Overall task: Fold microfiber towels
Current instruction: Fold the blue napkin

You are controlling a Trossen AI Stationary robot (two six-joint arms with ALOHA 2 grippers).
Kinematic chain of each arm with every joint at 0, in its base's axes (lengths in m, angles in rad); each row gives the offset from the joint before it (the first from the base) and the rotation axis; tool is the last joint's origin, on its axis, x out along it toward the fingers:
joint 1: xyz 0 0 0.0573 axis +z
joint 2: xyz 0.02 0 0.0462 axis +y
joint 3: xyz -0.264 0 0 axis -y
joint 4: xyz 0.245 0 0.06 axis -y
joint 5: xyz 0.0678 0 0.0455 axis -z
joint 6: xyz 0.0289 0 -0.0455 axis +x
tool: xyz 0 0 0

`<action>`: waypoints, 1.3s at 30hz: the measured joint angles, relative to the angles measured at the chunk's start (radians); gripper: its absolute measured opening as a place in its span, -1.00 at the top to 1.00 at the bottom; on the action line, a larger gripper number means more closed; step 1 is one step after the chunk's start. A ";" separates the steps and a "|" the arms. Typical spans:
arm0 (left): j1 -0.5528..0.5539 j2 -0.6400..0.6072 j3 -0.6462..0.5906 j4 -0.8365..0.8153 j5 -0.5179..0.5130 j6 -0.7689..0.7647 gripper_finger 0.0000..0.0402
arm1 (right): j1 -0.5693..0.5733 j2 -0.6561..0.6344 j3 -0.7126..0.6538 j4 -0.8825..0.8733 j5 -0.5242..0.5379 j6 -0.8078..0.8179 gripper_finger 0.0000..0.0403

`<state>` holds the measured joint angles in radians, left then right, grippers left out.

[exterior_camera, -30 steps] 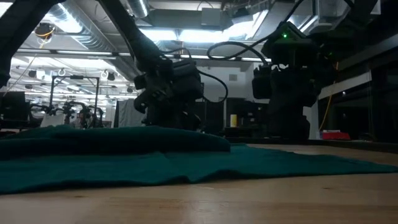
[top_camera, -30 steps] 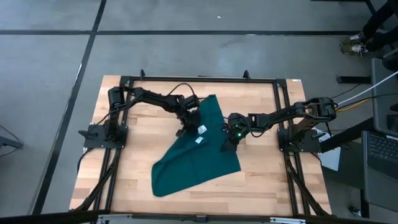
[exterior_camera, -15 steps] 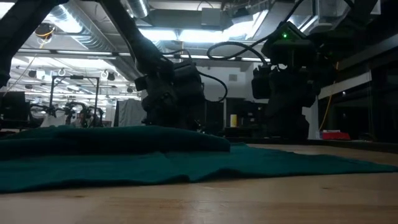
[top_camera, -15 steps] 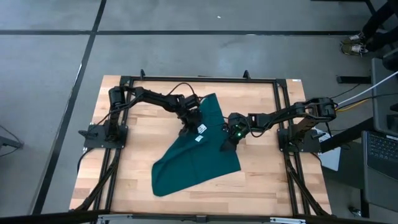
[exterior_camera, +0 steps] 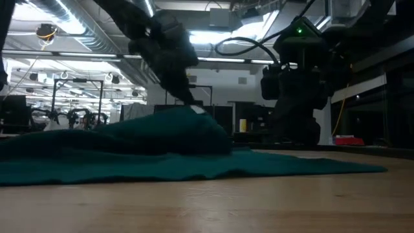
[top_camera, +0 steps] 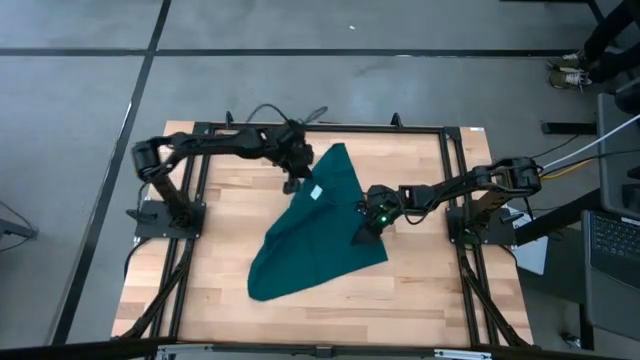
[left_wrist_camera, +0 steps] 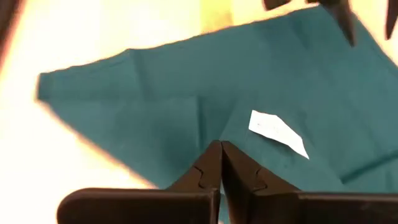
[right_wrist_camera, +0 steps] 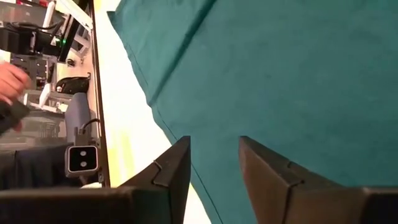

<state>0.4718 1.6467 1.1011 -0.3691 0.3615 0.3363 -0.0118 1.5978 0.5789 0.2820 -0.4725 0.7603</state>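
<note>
The dark teal microfiber towel (top_camera: 320, 240) lies crumpled on the wooden table, with a white tag (top_camera: 315, 190) near its far left edge. My left gripper (top_camera: 297, 183) is shut on the cloth beside that tag, and the cloth rises there in a hump (exterior_camera: 187, 123). My right gripper (top_camera: 362, 237) stands open over the towel's right part, close to its right edge (right_wrist_camera: 155, 106). Whether its fingers touch the cloth, I cannot tell. My left gripper pinches the towel between its two fingers at a spot (left_wrist_camera: 217, 134) just beside the white tag (left_wrist_camera: 277, 132). The fingers come from above, slanting down. The pinched part is raised off the table, and the rest of the towel (exterior_camera: 272, 165) lies flat.
Black frame rails (top_camera: 320, 128) run around the table's edges. Bare wood (top_camera: 330, 320) shows toward the near edge and on the left. A person's hand (right_wrist_camera: 12, 78) shows beyond the table in the right wrist view, and shoes (top_camera: 570, 72) on the floor at far right.
My left gripper has shut on the towel beside the tag and gone up and toward the far edge. That part of the cloth has lifted into a hump and its left edge has drawn in; the near corners have stayed on the table.
</note>
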 joint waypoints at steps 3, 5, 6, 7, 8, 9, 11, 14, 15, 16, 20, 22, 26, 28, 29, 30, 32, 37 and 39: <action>0.050 -0.044 -0.001 -0.116 -0.076 0.014 0.99 | 0.013 0.000 0.000 0.020 0.017 0.014 0.34; 0.088 -0.065 -0.001 -0.193 -0.149 0.030 0.99 | 0.017 0.000 0.000 0.026 0.020 0.018 0.36; 0.105 -0.072 0.000 -0.235 -0.186 0.038 0.99 | 0.018 0.000 0.000 0.025 0.021 0.020 0.36; 0.123 -0.077 -0.002 -0.286 -0.216 0.043 0.99 | 0.019 0.000 0.000 0.025 0.021 0.024 0.37; 0.140 -0.083 -0.012 -0.320 -0.245 0.045 0.99 | 0.019 0.000 0.000 0.026 0.020 0.029 0.37; 0.159 -0.092 -0.029 -0.336 -0.266 0.044 0.99 | 0.019 0.000 0.000 0.025 0.021 0.036 0.37; 0.205 -0.125 -0.080 -0.337 -0.318 0.021 0.99 | 0.019 0.000 0.000 0.027 0.021 0.043 0.36; 0.252 -0.196 -0.151 -0.348 -0.363 0.003 0.99 | 0.019 0.000 0.000 0.029 0.041 0.048 0.33; 0.254 -0.235 -0.168 -0.351 -0.393 -0.015 0.99 | 0.019 0.000 0.000 0.029 0.047 0.051 0.32; 0.253 -0.280 -0.179 -0.347 -0.435 -0.027 0.99 | 0.019 0.000 0.000 0.029 0.054 0.053 0.31; 0.254 -0.476 -0.205 -0.296 -0.500 -0.042 0.99 | 0.019 0.000 0.000 0.026 0.098 0.046 0.29; 0.247 -0.550 -0.205 -0.304 -0.551 -0.070 0.99 | 0.019 0.000 0.000 0.021 0.128 0.035 0.29; 0.252 -0.653 -0.207 -0.401 -0.509 -0.108 0.98 | 0.018 0.000 0.000 -0.005 0.178 0.009 0.33; 0.239 -0.673 -0.206 -0.457 -0.482 -0.138 0.93 | 0.015 0.000 0.000 -0.004 0.181 -0.003 0.35; 0.233 -0.673 -0.207 -0.478 -0.460 -0.165 0.89 | 0.014 0.000 0.000 -0.003 0.181 -0.006 0.35; 0.228 -0.672 -0.207 -0.482 -0.434 -0.189 0.85 | 0.013 0.000 0.000 -0.003 0.181 -0.009 0.35; 0.225 -0.672 -0.207 -0.477 -0.394 -0.221 0.77 | 0.012 0.000 0.000 0.002 0.181 -0.009 0.34; 0.189 -0.672 -0.207 -0.457 -0.411 -0.213 0.68 | 0.013 0.000 0.000 0.002 0.188 0.001 0.27; 0.170 -0.672 -0.207 -0.459 -0.346 -0.206 0.69 | 0.015 0.000 0.000 -0.001 0.190 0.003 0.25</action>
<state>0.6415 0.9749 0.8940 -0.8284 0.0154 0.1305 0.0028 1.5978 0.5793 0.2806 -0.2828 0.7635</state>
